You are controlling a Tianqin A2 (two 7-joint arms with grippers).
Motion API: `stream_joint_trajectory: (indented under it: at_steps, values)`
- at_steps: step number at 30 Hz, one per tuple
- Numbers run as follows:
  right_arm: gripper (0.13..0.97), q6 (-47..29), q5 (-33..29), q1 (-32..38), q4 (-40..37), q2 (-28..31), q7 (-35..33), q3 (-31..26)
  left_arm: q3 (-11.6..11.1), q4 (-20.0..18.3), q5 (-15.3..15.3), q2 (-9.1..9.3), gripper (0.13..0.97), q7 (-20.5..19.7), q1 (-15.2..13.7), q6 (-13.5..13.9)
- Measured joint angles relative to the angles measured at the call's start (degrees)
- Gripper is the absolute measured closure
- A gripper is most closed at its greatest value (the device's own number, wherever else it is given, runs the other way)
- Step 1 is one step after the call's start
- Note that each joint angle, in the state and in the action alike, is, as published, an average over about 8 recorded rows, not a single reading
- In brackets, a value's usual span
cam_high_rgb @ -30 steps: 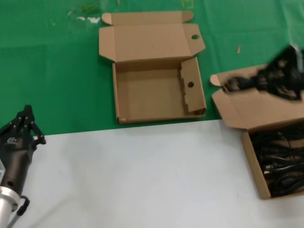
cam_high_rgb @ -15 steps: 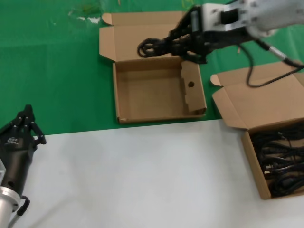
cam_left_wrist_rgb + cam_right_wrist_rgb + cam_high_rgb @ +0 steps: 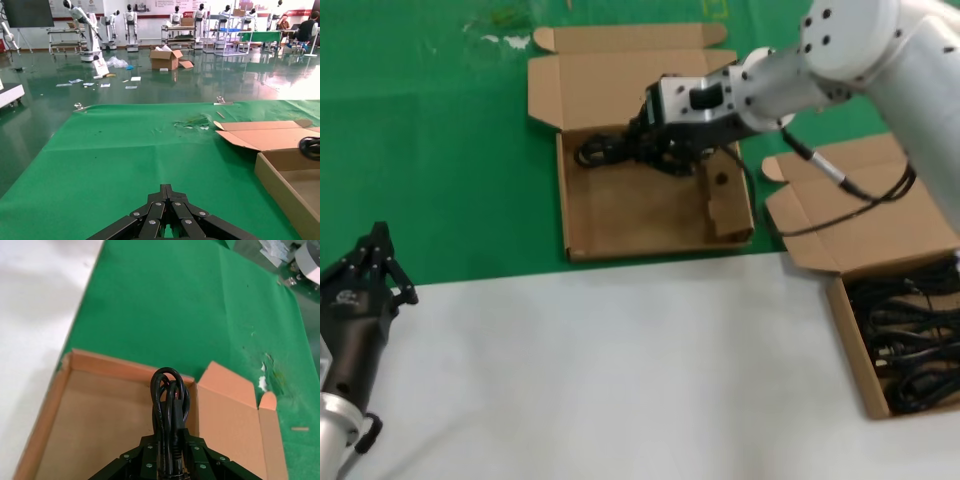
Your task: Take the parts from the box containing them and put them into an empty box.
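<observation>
**Cable bundle over the far edge of the empty box**

Cable bundle point(image 3: 605, 151), a glossy black coil with looped ends, is clamped in my right tool point(image 3: 638, 147), whose fingers are closed tight around its middle. It hangs over the far part of the empty box point(image 3: 620, 215), just inside the rear wall where the hinged lid point(image 3: 620, 85) folds back; I cannot tell whether the loop touches the cardboard floor. The box is shallow, squarish, matte brown, with low upright walls. Its right-hand flap point(image 3: 722, 185) stands up with a round hole in it and sits close beside my tool, so room is tight on that side. The left and near parts of the box floor lie bare and wide.

Well to the right, the box containing the remaining cables point(image 3: 910, 345) sits on the pale worktop point(image 3: 620, 380), its plain lid open toward the green mat point(image 3: 430, 150); a tangle of thin black cords fills it.

My left tool point(image 3: 375, 262) rests at the near left, by the mat's edge, its black fingers drawn together to a point around nothing.
</observation>
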Motion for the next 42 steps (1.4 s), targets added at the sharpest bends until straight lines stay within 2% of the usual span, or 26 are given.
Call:
stream_joint_trajectory:
  at_steps: [7,13,17,24,28,33,36,37,42]
  values:
    - [0.884,4.6,2.2,1.8,-12.2,-4.2,-6.7,1.2,0.0,0.0,0.0,0.0,0.957,0.0,0.0,0.0]
    - [0.846,5.8,3.6,1.6,-13.8,-4.3,-8.0,2.2,0.0,0.0,0.0,0.0,0.957,0.0,0.0,0.0]
    - [0.819,4.6,3.6,-0.2,-8.3,-2.0,-4.9,2.2,0.0,0.0,0.0,0.0,0.957,0.0,0.0,0.0]
    - [0.719,0.5,3.5,-5.3,8.3,5.4,2.6,2.6,0.0,0.0,0.0,0.0,0.957,0.0,0.0,0.0]
    - [0.719,-1.2,5.1,-8.9,18.2,10.2,6.0,4.2,0.0,0.0,0.0,0.0,0.957,0.0,0.0,0.0]
    - [0.606,-1.5,7.4,-14.0,29.4,15.7,10.5,7.3,0.0,0.0,0.0,0.0,0.957,0.0,0.0,0.0]
    - [0.538,-1.1,8.2,-16.0,33.3,17.5,12.3,8.6,0.0,0.0,0.0,0.0,0.957,0.0,0.0,0.0]
    - [0.538,-0.9,8.4,-16.5,33.9,17.7,12.6,8.9,0.0,0.0,0.0,0.0,0.957,0.0,0.0,0.0]
    - [0.414,1.1,9.4,-18.7,35.1,17.5,12.8,9.9,0.0,0.0,0.0,0.0,0.951,0.0,0.0,0.0]
